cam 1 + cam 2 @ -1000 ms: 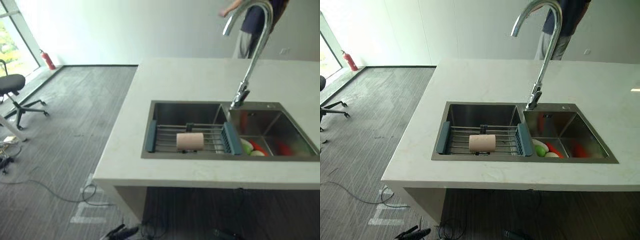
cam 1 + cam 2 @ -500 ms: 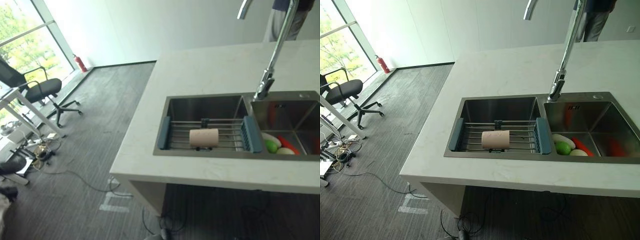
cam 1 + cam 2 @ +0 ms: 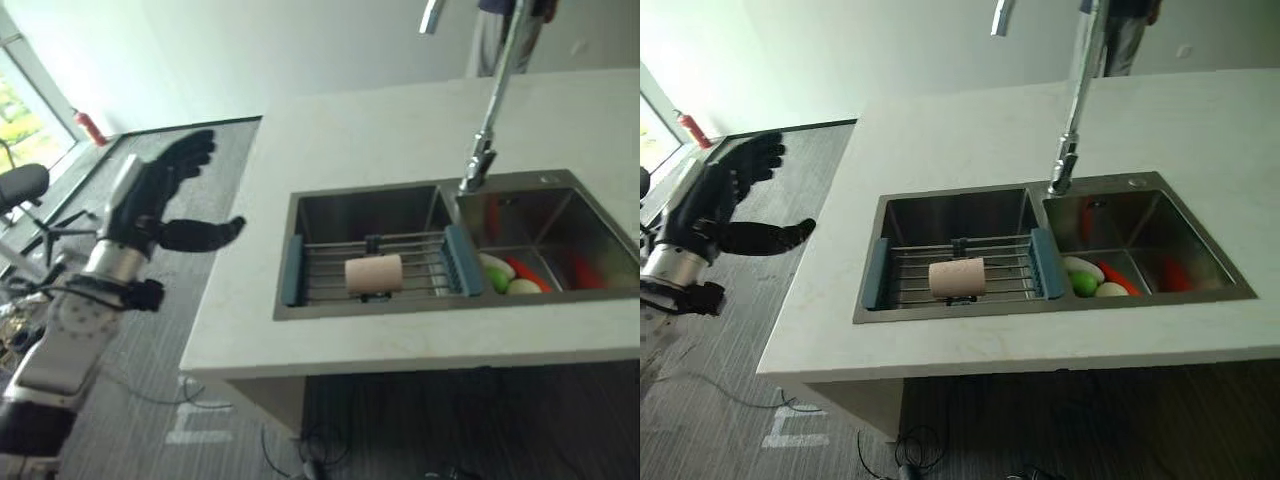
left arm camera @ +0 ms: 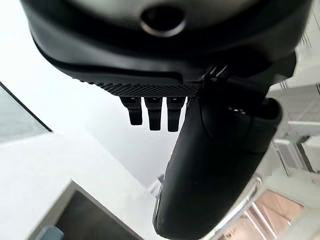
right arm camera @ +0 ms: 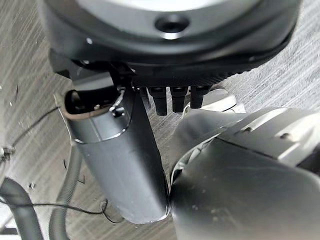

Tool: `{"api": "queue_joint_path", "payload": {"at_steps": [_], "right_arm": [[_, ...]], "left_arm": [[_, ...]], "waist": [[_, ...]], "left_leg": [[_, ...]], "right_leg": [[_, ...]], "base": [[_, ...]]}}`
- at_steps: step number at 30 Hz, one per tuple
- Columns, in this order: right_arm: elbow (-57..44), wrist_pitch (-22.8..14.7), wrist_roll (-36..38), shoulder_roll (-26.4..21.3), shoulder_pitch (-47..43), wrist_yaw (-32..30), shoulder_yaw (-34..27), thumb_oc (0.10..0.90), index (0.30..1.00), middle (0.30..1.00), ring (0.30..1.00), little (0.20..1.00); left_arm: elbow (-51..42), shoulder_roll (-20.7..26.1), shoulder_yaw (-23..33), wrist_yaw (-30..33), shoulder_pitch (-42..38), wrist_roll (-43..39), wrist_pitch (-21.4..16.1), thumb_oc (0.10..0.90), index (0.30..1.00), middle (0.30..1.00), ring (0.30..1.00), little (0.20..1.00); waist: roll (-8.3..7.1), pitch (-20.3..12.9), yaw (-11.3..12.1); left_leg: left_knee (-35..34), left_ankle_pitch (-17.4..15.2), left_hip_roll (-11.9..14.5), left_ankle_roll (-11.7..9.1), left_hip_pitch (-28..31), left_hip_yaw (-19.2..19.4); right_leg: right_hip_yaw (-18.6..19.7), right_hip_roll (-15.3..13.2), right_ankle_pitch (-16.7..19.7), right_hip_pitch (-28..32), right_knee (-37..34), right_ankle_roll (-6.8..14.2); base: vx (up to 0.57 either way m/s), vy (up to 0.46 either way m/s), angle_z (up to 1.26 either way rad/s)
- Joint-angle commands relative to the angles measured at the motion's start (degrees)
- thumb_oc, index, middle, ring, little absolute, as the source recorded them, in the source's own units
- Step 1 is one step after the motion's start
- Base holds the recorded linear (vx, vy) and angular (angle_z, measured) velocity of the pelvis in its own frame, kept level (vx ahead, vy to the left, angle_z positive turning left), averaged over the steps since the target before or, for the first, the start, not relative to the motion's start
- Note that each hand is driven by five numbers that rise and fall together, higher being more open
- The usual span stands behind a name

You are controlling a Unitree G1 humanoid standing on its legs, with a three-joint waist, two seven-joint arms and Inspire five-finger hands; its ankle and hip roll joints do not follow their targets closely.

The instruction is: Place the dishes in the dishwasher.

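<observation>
Left hand [image 3: 150, 200]: dark, w/ black fingers, thumb; silver-grey forearm, black wrist band. Right hand [image 5: 165, 60]: dark housing, grey thumb, centre screw.

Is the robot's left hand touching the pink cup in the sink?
Apart. The left eye view shows the open left hand raised beside the counter, well away from the pink cup on the rack.

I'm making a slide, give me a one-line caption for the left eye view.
The robot's open left hand raised beside a white counter, where a pink cup lies on a rack in the double sink.
</observation>
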Motion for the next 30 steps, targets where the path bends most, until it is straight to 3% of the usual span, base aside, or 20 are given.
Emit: {"api": "queue_joint_path", "payload": {"at_steps": [1,3,11,19,30], "right_arm": [[-0.16,-0.97,0.05,-0.81,-1.44,0.79,-0.59,0.8,0.9,0.9,0.9,0.9],[-0.39,-0.69,-0.12,-0.45,-1.22,0.48,-0.44,0.8,0.9,0.9,0.9,0.9],[-0.34,-0.75,-0.56,-0.54,-0.35,0.88,-0.89,0.8,0.9,0.9,0.9,0.9],[-0.67,-1.29,-1.18,-2.7,0.59,3.09,-2.13,0.8,0.9,0.9,0.9,0.9],[-2.6,-0.43,-0.88,-4.73,0.68,3.79,-2.06,0.8,0.9,0.9,0.9,0.9]], "left_arm": [[0.33,2.4,2.86,-2.17,-10.37,-2.73,-0.1,0.8,0.9,0.9,0.9,0.9],[-1.09,0.86,-2.13,-3.13,-13.48,-1.91,1.73,0.8,0.9,0.9,0.9,0.9],[-3.45,-0.95,-9.04,-6.67,-16.66,1.96,6.14,0.8,0.9,0.9,0.9,0.9],[-3.84,3.04,-18.09,-8.73,-20.9,14.33,8.62,0.8,0.9,0.9,0.9,0.9],[-5.62,5.28,-20.99,-3.94,-22.54,20.57,9.19,0.8,0.9,0.9,0.9,0.9]], "waist": [[0.51,0.15,0.35],[0.39,0.44,-0.81],[0.49,1.61,-2.87],[1.82,3.23,-4.91],[3.84,5.29,-5.68]], "left_leg": [[10.08,-11.03,1.2,1.04,-0.84,0.78],[10.08,-10.97,1.44,0.97,-0.78,2.0],[10.08,-10.77,1.94,0.78,-0.52,4.79],[10.08,-10.59,1.45,0.74,-0.55,7.0],[10.08,-10.54,0.49,0.56,-1.57,7.37]], "right_leg": [[-1.45,-1.42,-1.85,-0.58,0.36,4.86],[-0.76,-1.42,-1.31,-1.48,0.36,5.15],[0.3,-1.84,-0.09,-3.29,0.36,5.75],[1.76,-2.88,0.96,-4.81,0.36,6.65],[3.15,-3.91,1.37,-6.38,0.36,7.25]], "base": [[0.01,-0.043,-0.2],[0.0,-0.046,-0.32],[-0.02,-0.038,-0.24],[-0.03,0.0,-0.16],[-0.02,0.043,-0.06]]}}
